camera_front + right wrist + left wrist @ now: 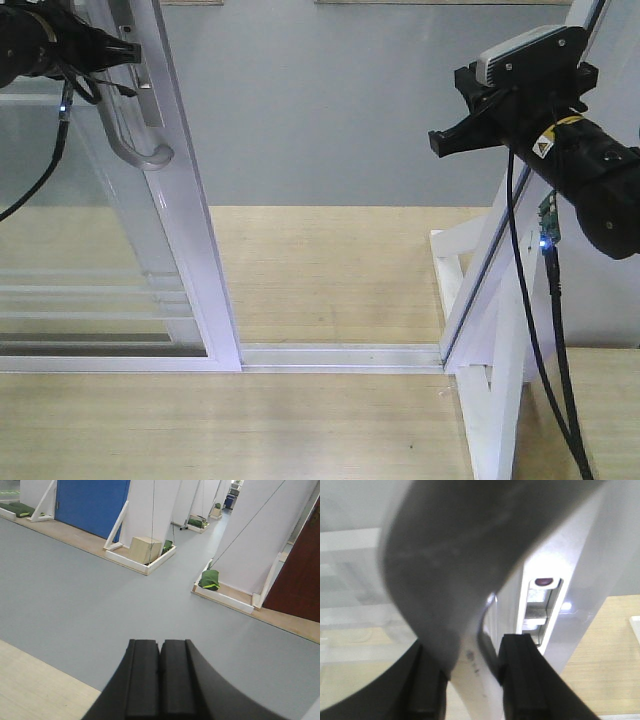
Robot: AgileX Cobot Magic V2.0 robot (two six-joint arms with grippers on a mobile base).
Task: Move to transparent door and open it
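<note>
Your door [185, 215] stands at the left of the front view, its white frame slanting down to the floor track [340, 355], with the opening beside it showing grey floor [340, 110] beyond the wooden boards [330, 270]. Thin white bars cross the glass low down. The curved grey handle [140, 150] sits on the stile near the top left, and your left gripper [125, 50] is right at its upper part.

From the left wrist you see the handle [475, 665] running down between the two black fingers [520, 675], which appear pinched onto it; the picture is blurred this close, so the contact on the left finger is less sure. The latch slot [542, 605] in the frame edge lies just right of the fingers.

Your right gripper [470, 125] hangs at the upper right of the front view, near the white support stand [490, 330] and well apart from the door. Its wrist view shows the two pads [142, 680] pressed flat together with nothing between them, above grey floor, with white partitions [260, 535], a blue panel [92, 502] and a small wooden box [145, 549] in the distance.
</note>
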